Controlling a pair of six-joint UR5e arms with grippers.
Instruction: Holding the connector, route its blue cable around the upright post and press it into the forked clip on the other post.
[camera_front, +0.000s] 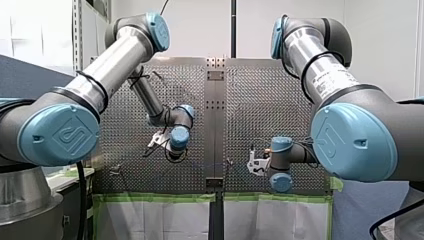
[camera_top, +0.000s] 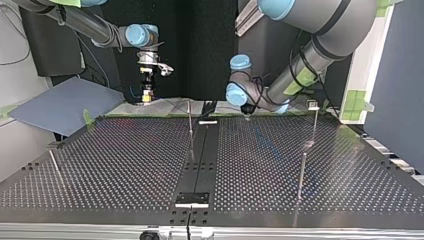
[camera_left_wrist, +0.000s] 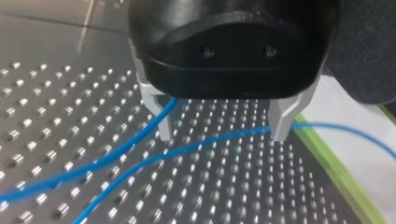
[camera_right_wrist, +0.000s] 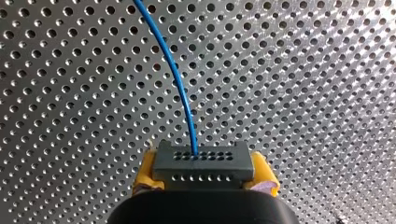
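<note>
shiny perforated metal desk (camera_right_wrist: 303, 70) everywhere. my right gripper (camera_right_wrist: 204, 176) has its yellow-padded fingers (camera_right_wrist: 144, 175) pinching the grey blocky connector (camera_right_wrist: 203, 161), thin blue cable (camera_right_wrist: 177, 79) curving off it. left gripper (camera_left_wrist: 223, 133) fingers are spread, cable loose between. looks like routing's barely begun; next needs a sweep round the thin post (camera_top: 190, 125).

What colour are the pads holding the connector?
Yellow pads flank the dark grey connector; clearest in the right wrist view.

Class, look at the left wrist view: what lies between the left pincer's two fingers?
A stretch of blue cable, above the perforated table; the left wrist view shows it.
</note>
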